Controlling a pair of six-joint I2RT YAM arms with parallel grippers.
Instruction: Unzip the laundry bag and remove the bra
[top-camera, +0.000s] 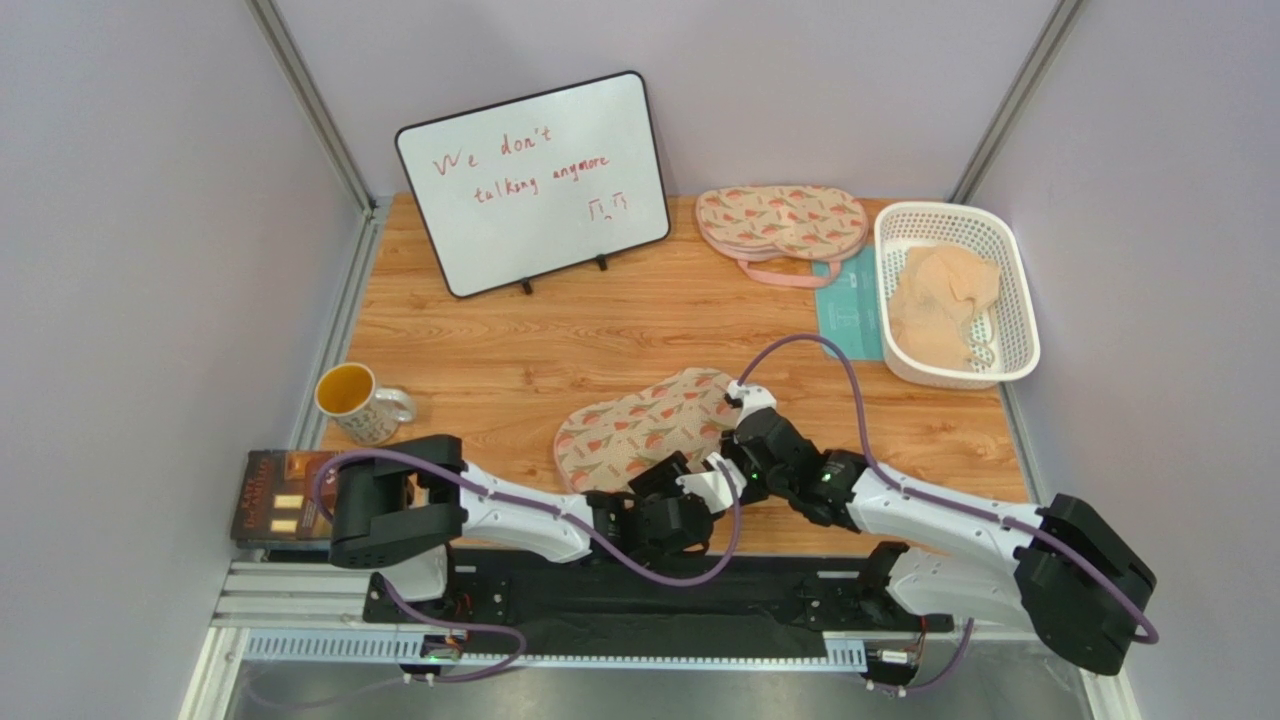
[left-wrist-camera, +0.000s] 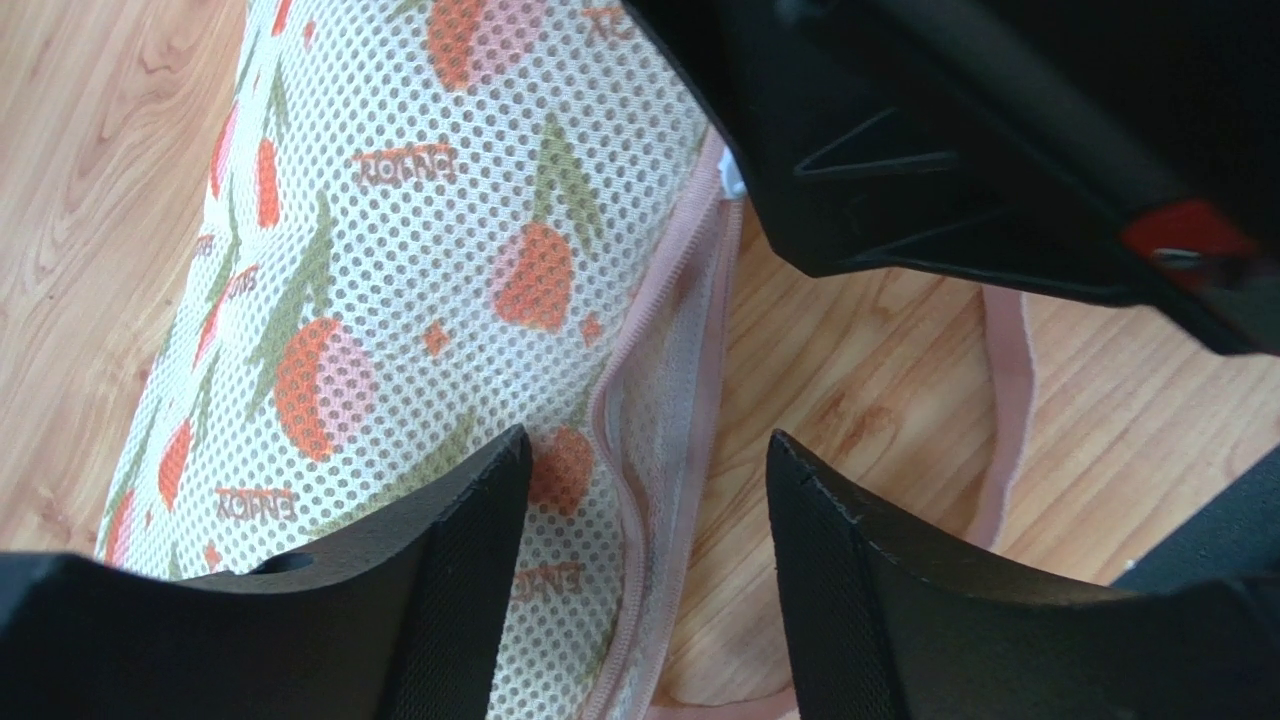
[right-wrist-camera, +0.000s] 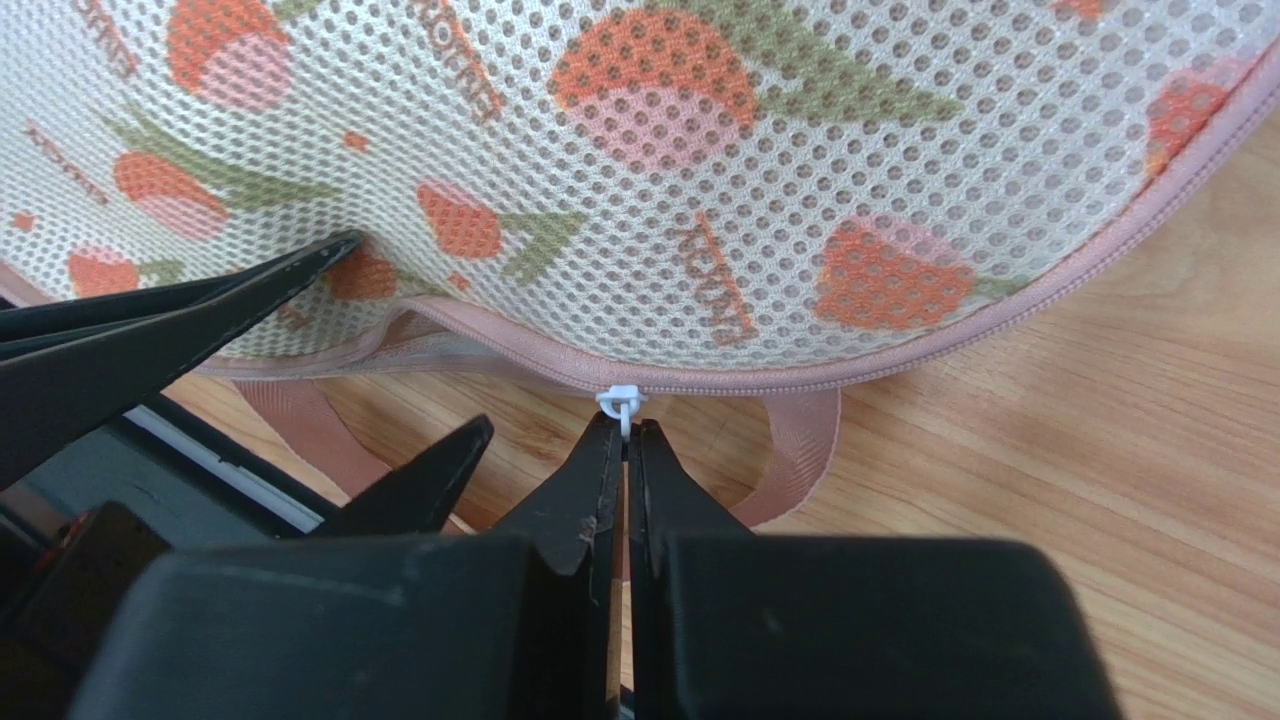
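Note:
The laundry bag (top-camera: 646, 428), cream mesh with orange-red and green print and pink trim, lies flat near the table's front centre. My right gripper (right-wrist-camera: 624, 428) is shut on its small white zipper pull (right-wrist-camera: 618, 402) at the bag's near edge; it also shows in the top view (top-camera: 736, 450). Left of the pull the pink zipper seam (right-wrist-camera: 436, 338) looks slightly parted. My left gripper (left-wrist-camera: 646, 450) is open, with one finger over the bag (left-wrist-camera: 451, 225) and one over the wood, astride the zipper edge (left-wrist-camera: 661, 390). The pink loop strap (right-wrist-camera: 804, 450) lies on the table. The bra is in the white basket.
A second printed pouch (top-camera: 781, 222) lies at the back. A white basket (top-camera: 1022, 270) at the back right holds the pale peach bra. A whiteboard (top-camera: 534, 180) stands at the back left, and a white mug (top-camera: 353, 398) and a dark box (top-camera: 278, 495) sit at the left.

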